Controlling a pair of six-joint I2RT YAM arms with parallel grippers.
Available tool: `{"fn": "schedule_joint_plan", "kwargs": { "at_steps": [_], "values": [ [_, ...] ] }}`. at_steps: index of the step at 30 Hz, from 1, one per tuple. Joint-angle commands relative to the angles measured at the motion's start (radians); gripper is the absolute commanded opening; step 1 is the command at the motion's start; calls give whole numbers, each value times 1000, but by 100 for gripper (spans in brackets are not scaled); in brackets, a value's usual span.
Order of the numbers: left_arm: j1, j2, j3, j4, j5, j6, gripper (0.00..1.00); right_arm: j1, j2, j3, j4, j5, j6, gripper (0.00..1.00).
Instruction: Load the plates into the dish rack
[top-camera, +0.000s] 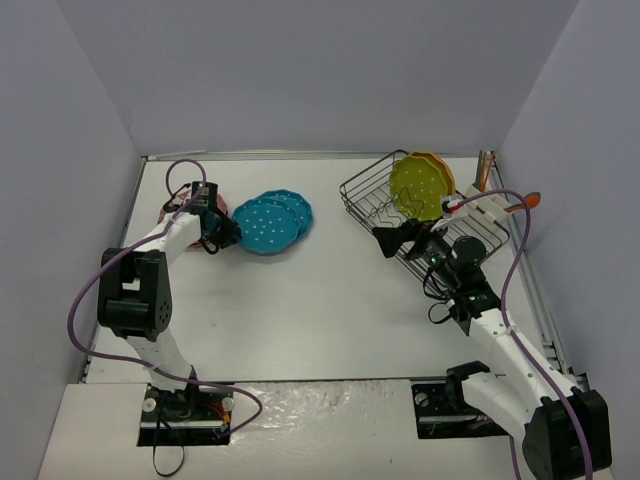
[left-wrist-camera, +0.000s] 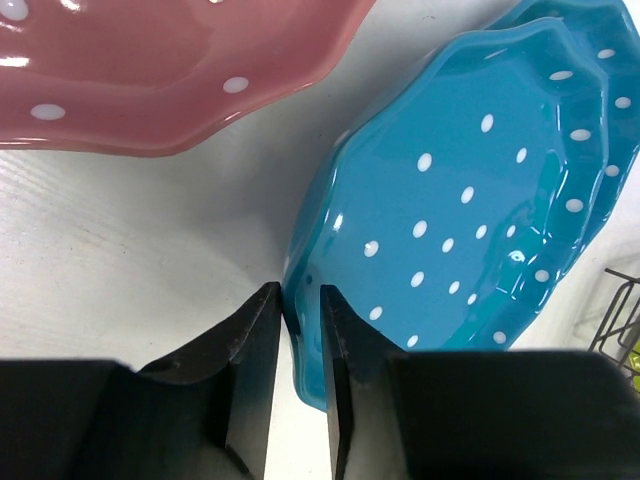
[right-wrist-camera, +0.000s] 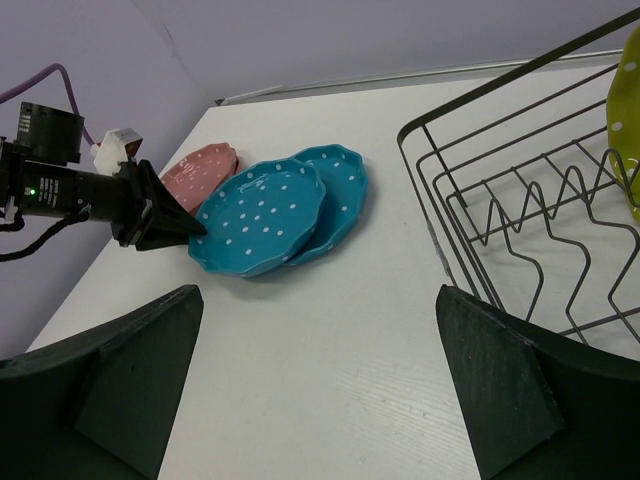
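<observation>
Loading is partly done, as I judge it: two plates stand in the rack and three lie out on the table.

Nearest, the right gripper (right-wrist-camera: 318, 300) hangs with its fingers spread wide and nothing between them, just off the near left corner of the dish rack (top-camera: 362, 196).

Across the table on the left, the left gripper (left-wrist-camera: 300, 295) sits low at the left rim of the upper blue plate (left-wrist-camera: 450, 210). Its fingers are narrow, with the scalloped rim right at the slit between them. Whether they pinch that rim or only touch it, I cannot tell.

This plate lies overlapping a second blue plate (top-camera: 299, 207), which peeks out on its far right side. Just left of the pair, partly under the left arm, lies the pink plate (left-wrist-camera: 150, 70), apart from the blue ones.

Farther right, the wire rack holds a yellow-green plate (top-camera: 417, 186) on edge toward its far end, with an orange plate (top-camera: 446, 168) close behind it. The wavy dividers nearer the arms are unfilled.
</observation>
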Motion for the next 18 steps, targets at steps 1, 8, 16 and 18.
{"fn": "schedule_joint_plan", "kwargs": {
  "at_steps": [1, 8, 16, 18],
  "values": [
    [10, -47, 8, 89, 29, 5, 24, 9, -5, 9, 100, -22, 6, 100],
    [13, -41, -5, 108, 39, -1, 37, 12, 2, 8, 108, -30, 9, 100],
    [18, -40, -37, 147, 47, 5, 61, 18, 3, 0, 128, -42, 11, 100],
    [19, -41, -49, 167, 52, 11, 69, 18, 2, 0, 129, -47, 9, 100]
  ]
}}
